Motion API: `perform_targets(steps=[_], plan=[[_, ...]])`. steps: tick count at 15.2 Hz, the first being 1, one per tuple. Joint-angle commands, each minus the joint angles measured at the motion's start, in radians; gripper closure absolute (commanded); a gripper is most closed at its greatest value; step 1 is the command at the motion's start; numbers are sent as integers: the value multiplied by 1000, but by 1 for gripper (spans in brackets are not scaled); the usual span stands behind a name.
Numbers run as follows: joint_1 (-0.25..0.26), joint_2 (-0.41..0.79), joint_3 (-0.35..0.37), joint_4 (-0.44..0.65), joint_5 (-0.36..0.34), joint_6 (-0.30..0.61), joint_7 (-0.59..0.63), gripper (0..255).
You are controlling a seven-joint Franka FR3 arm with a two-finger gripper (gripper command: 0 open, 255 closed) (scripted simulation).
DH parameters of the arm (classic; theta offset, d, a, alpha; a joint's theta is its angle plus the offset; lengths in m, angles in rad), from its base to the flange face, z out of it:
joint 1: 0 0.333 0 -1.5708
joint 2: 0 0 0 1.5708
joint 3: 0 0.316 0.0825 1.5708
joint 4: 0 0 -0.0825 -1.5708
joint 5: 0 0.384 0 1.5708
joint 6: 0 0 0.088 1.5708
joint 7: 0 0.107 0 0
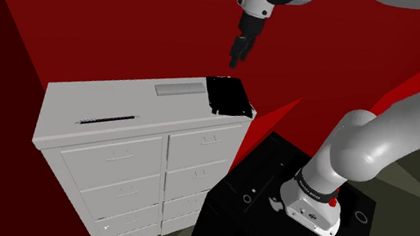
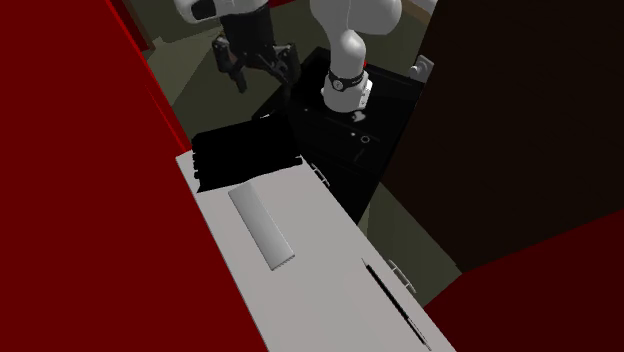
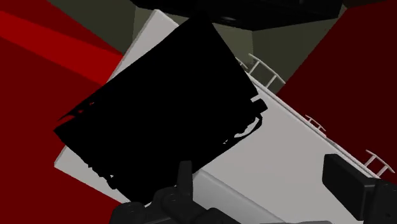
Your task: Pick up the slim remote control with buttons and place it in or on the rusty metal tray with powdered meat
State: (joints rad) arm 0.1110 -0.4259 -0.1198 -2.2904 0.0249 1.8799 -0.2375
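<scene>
Remote control (image 1: 180, 90), a slim grey slab, lay along the back edge of the chest of drawers (image 1: 103, 102) beside the black tray (image 1: 227, 96), toward the shoulder view's left of the spread, empty pincer (image 1: 237, 57) above that tray.

White rounded arm (image 1: 361, 148), dark joint bands (image 1: 313, 186), seemingly a red button (image 1: 331, 201), black jaws.
</scene>
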Motion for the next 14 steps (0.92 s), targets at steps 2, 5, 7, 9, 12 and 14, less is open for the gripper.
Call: perform_targets(steps=[2, 5, 7, 9, 12, 14], plan=[[26, 99, -10, 31, -6, 66, -102, 0], [49, 210, -16, 78, -7, 128, -202, 0], [62, 283, -17, 113, -6, 165, -266, 0], [73, 356, -14, 153, -4, 198, -328, 0], [86, 464, -3, 217, -4, 242, -416, 0], [93, 534, 7, 263, -5, 267, -472, 0]])
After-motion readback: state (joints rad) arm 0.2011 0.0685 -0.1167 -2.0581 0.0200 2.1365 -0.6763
